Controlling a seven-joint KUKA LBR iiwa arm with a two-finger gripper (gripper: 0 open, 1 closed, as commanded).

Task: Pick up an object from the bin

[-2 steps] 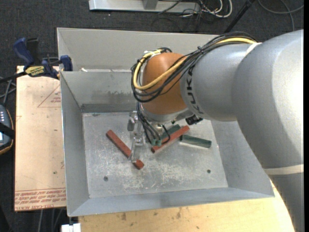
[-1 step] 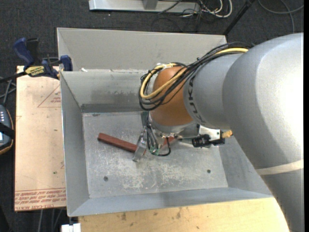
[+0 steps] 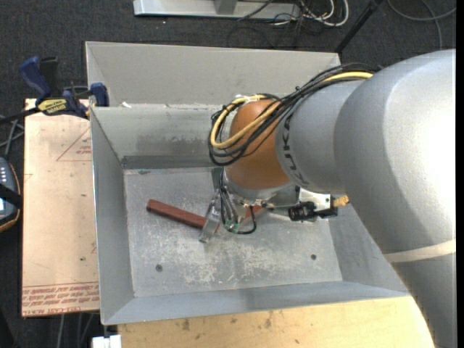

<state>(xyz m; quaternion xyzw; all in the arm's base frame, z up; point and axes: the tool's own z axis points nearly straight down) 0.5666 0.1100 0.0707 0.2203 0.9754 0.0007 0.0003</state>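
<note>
Huge grey rounded robot arm (image 3: 384,151) coming in from the right of the pincer (image 3: 211,228), hogging most of that side. Underneath, grey metal bin (image 3: 109,194) with sloped walls, scuffed floor spreading out left of and below the pincer. Straight above the pincer, rounded orange wrist cover (image 3: 254,151), with yellow and black cables (image 3: 235,118) looped over the top of it. Next down in size, flat reddish-brown bar (image 3: 170,212), lying on the bin floor and running off to the pincer's upper left. Near end right at the pincer tip, touching or as good as; far end well out to the left. Pincer itself down low by the floor, tilted a bit. Released or clenched? Honestly can't tell from this angle. Can't say either whether actually gripping that bar.
</note>
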